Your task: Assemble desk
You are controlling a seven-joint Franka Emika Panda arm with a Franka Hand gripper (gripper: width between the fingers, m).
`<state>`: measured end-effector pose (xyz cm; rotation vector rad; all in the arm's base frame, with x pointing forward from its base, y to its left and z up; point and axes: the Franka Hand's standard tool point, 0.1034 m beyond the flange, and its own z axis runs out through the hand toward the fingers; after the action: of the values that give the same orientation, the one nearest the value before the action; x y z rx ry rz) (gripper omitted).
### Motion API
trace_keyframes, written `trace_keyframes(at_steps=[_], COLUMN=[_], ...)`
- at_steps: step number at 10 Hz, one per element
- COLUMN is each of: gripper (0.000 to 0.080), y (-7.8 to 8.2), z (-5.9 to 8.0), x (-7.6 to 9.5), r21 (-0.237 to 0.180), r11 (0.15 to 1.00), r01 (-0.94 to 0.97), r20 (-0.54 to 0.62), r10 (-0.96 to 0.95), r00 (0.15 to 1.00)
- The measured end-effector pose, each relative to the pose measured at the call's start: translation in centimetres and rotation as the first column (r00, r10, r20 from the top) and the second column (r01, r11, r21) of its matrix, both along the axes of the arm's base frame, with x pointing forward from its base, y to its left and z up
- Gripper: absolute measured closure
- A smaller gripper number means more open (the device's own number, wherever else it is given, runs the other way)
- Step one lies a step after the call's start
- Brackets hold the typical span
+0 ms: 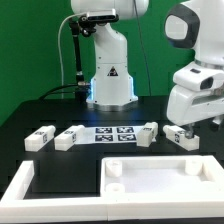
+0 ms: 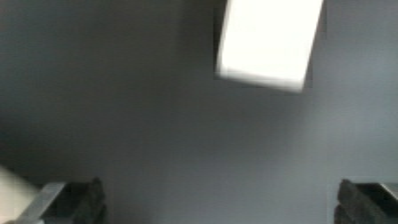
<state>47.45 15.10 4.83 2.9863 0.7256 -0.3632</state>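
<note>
The arm's two-finger tool (image 2: 221, 204) stands open: its dark fingertips (image 2: 71, 200) sit wide apart at the edge of the wrist view, with only bare black surface (image 2: 160, 130) between them. No part of the desk is held.

The large flat white plastic rimmed tabletop panel (image 1: 165, 178) lies on the surface at the front of the exterior view. Four short square white plastic legs lie in a row behind it. They are the outermost left leg (image 1: 40, 138), the second leg (image 1: 70, 137), then, past the thin white marker board (image 1: 112, 136), the third leg (image 1: 147, 133) and the right-hand leg (image 1: 178, 133), which sits below the arm's wrist.

In the wrist view a blurred white oblong (image 2: 270, 42) lies well off the line between the fingers. It is probably the right-hand leg, though the blur leaves that unsure.

That offset looks like the main risk. If the tool came straight down from here it would likely close on nothing. With only a partial correction, one finger could land on the leg's top or clip its side, skidding it across the smooth surface or rolling it onto another face.

The leg also appears askew to the fingers — a pinch across its corners could twist it out of the grip. A shoved leg might strike the third leg or the tabletop panel's rim.
</note>
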Motion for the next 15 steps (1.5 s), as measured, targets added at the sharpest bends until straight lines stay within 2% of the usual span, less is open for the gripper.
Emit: trace_keyframes(at_steps=[2, 3, 5, 6, 8, 10, 13, 15], gripper=[0.015, 0.015, 0.015, 0.015, 0.015, 0.015, 0.015, 0.015], y=[0.9, 0.9, 0.6, 0.5, -0.7, -0.3, -0.5, -1.0], z=[-0.6, -0.7, -0.8, -1.3, -2.1, -2.3, -3.4, -3.4], x=[-0.8, -0.7, -1.4, -1.8, -3.3, -2.8, -3.6, -3.7], r21=[-0.063, -0.08, -0.142, -0.169, -0.213, -0.208, -0.212, -0.221], r11=[0.998, 0.997, 0.989, 0.985, 0.976, 0.976, 0.975, 0.973], r01=[-0.01, -0.012, -0.032, -0.042, -0.056, -0.056, -0.07, -0.068], r20=[-0.134, -0.168, -0.307, -0.373, -0.469, -0.464, -0.485, -0.492], r10=[0.001, -0.001, -0.014, -0.024, -0.051, -0.048, -0.043, -0.051], r00=[0.991, 0.986, 0.952, 0.928, 0.882, 0.885, 0.874, 0.869])
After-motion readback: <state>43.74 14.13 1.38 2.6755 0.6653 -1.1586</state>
